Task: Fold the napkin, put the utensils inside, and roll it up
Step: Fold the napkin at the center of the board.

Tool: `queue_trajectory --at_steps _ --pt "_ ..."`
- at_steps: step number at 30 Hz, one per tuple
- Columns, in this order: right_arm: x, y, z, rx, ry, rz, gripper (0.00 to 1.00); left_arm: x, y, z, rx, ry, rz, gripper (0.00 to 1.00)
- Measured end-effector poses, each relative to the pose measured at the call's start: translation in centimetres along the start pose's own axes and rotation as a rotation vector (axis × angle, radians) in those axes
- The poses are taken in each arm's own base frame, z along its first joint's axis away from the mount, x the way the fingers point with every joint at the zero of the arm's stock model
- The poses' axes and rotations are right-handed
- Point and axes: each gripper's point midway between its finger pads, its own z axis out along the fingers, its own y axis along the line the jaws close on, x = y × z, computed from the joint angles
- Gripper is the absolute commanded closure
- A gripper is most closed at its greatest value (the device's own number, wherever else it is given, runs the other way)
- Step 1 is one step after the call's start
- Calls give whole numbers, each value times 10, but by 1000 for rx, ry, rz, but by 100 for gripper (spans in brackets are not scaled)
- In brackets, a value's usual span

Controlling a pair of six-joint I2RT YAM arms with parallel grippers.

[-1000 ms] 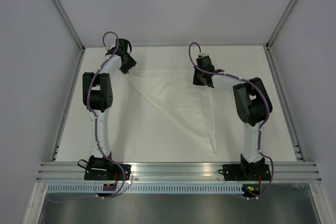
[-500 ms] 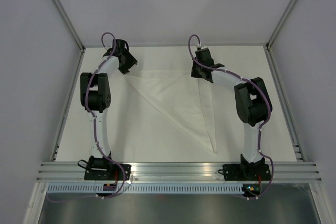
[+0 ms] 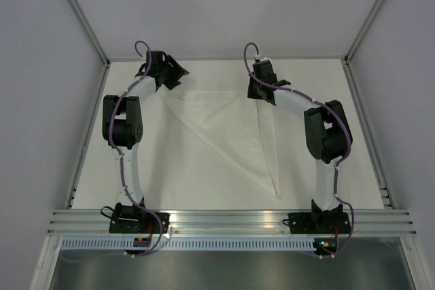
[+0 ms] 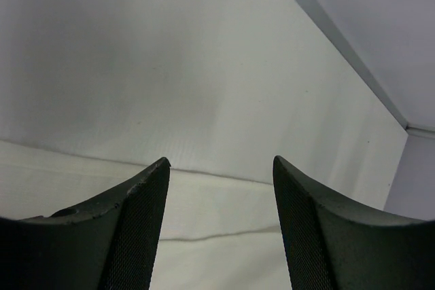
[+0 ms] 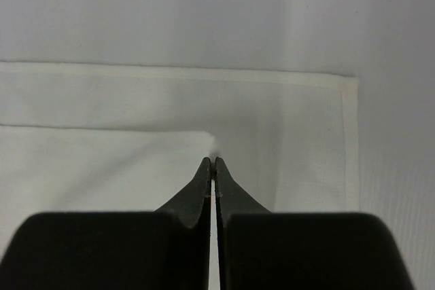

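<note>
Jaws: our left gripper point(image 4: 220, 160) apart, our right gripper point(image 5: 214, 159) together.
Both sit at far corners of the napkin point(image 3: 238, 134).

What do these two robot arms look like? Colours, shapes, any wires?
The left arm and right arm match: white tube-like links joined by chunky black joints, on black bases. A purple cable runs along each, looping near the wrist. The fingers are black tapering wedges; the left fingers show a fine mesh texture, the right fingers look smooth.
</note>
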Motion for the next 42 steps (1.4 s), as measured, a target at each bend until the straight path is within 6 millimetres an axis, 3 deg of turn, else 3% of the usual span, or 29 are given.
queue_trajectory --at_steps 6,9,17,35,39,42 --pt "1 0 0 2 5 -1 100 20 -37 3 86 32 0 33" --pt "-1 0 -1 1 2 -1 99 35 -46 12 114 60 3 33" --pt "-3 1 -1 -1 -2 0 100 73 -23 33 64 154 -21 34" --pt "-3 -3 -1 0 -3 2 100 75 -13 26 -36 194 -38 34" --pt "-2 -3 -13 -8 -1 -2 100 75 -12 25 -47 200 -40 34" --pt "-15 1 -26 -23 -32 -8 99 75 -11 25 -56 200 -36 33"
